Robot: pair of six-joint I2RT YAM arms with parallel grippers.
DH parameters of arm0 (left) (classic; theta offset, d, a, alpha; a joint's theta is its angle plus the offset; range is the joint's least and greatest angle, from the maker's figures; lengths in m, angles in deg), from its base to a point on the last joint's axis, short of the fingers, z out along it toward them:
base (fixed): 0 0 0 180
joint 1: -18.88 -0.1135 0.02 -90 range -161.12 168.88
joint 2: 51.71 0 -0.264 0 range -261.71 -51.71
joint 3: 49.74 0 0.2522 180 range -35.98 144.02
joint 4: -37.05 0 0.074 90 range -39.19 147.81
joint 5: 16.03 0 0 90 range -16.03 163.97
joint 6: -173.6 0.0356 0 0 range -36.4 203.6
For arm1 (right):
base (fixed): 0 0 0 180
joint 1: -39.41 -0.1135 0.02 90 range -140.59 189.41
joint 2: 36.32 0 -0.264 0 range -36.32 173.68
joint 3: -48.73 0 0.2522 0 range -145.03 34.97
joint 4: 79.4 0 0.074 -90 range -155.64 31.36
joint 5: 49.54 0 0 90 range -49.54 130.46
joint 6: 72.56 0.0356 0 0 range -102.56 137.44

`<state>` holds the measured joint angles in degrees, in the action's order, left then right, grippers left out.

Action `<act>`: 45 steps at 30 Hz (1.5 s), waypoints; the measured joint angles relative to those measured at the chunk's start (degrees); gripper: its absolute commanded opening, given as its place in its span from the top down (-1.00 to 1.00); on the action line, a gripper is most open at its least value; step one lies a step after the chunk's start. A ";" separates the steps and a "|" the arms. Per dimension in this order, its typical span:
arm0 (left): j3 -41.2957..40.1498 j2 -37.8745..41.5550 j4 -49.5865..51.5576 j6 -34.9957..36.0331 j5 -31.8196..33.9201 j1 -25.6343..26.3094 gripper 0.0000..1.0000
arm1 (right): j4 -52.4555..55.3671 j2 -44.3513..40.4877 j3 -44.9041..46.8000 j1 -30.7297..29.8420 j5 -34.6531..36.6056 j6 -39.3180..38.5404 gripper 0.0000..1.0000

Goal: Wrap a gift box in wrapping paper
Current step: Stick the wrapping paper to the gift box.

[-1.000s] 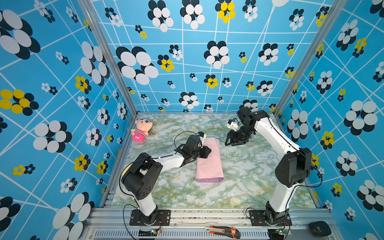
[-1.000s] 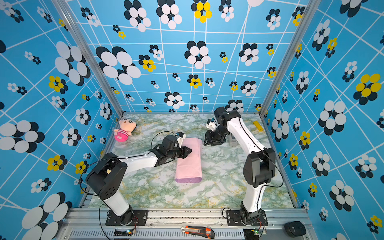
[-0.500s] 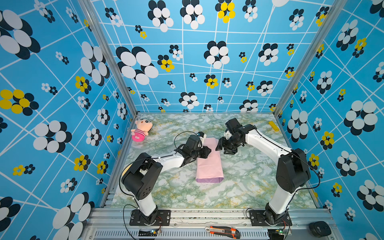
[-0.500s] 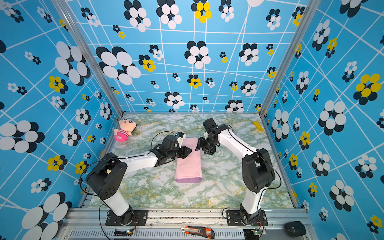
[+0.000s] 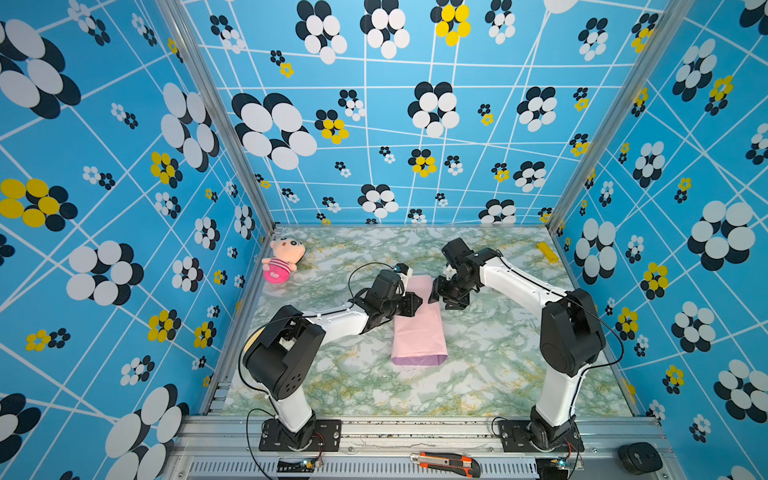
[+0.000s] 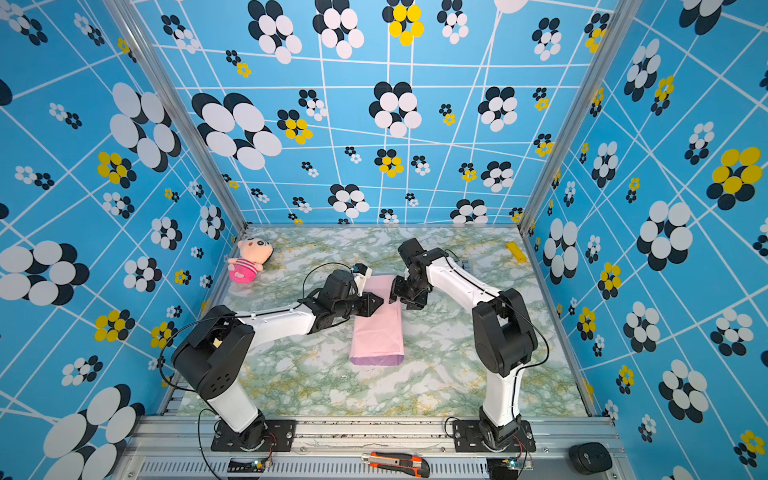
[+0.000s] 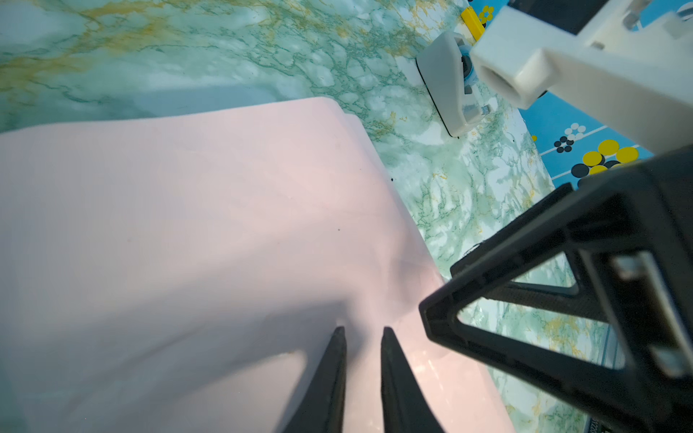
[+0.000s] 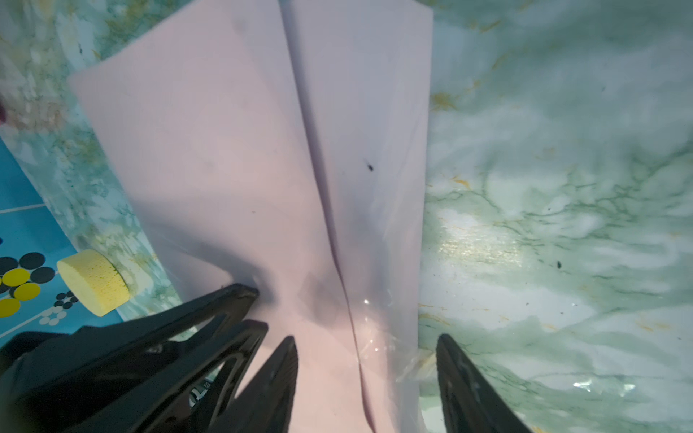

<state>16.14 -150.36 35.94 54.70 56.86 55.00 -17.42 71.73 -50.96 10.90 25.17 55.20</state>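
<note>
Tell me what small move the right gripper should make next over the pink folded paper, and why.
Probably lower the right gripper straight down to press the seam flat. Its jaws stand open astride the overlapping seam of the pale pink folded wrapping paper, what looks like clear tape lies there, and the left gripper rests on the paper alongside.

I've got L arm (image 5: 332, 322) stretched low from near-left toward centre. L gripper (image 7: 362, 331) points tips-down, jaws almost together w/ a thin slit; can't tell if it's pinching anything. R arm (image 5: 519, 286) reaches in from near-right, wrist bent down. R gripper (image 8: 367, 339) has jaws wide apart, close to L gripper, not touching.
</note>
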 measured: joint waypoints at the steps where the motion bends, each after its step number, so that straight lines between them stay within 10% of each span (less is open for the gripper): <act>1: 0.00 0.00 0.00 0.00 0.00 0.00 0.58 | 0.39 0.11 -0.24 -0.04 0.42 -0.04 -0.28; 18: 0.00 0.00 0.00 0.00 0.00 0.02 0.58 | 4.04 6.54 -13.88 -0.72 2.56 -9.33 -0.45; 45: -0.31 0.11 -0.42 0.00 0.07 0.02 0.58 | 4.35 0.87 -3.54 -1.22 -2.12 -4.26 -0.15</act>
<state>15.83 -150.25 35.52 54.70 56.93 55.02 -13.07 72.61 -54.50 9.68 23.05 50.94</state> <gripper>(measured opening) 0.210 0.585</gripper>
